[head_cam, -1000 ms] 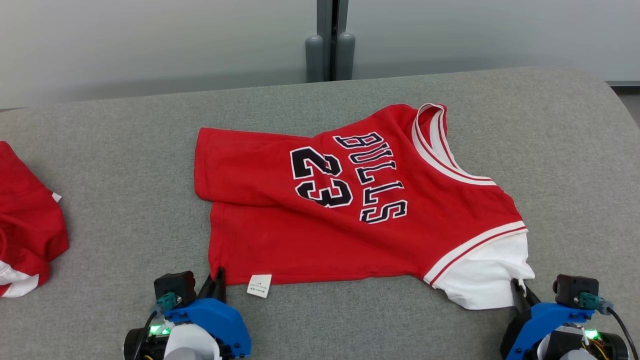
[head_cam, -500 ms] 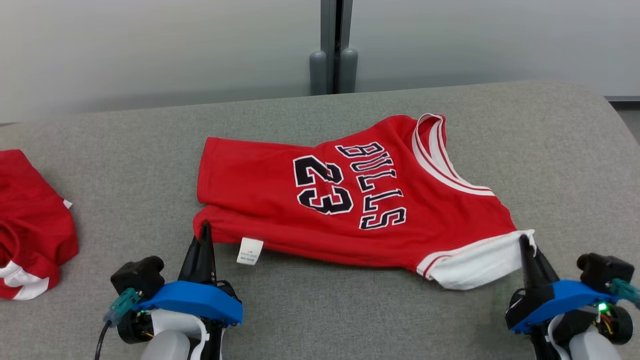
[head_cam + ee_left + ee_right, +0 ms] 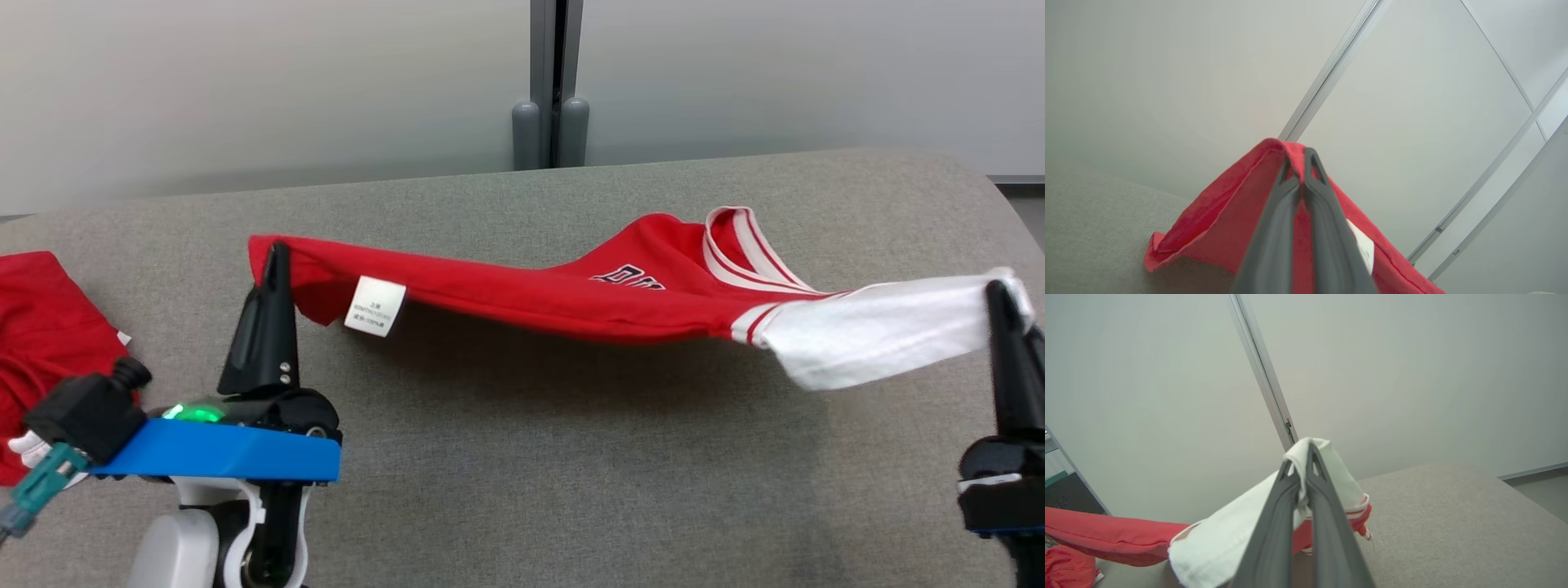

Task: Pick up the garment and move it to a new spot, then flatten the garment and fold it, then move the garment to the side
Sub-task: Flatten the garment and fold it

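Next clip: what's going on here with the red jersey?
The robot holds the red jersey stretched between both arms. The left end effector is shut on the red hem corner beside the label, and the right end effector is shut on the white sleeve. The near edge hangs above the grey surface. A second red garment lies at the far left.

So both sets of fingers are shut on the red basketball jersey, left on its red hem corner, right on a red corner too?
No: the right fingers are shut on the white sleeve of the red basketball jersey, not a red corner, as the right wrist view shows. The rest holds.
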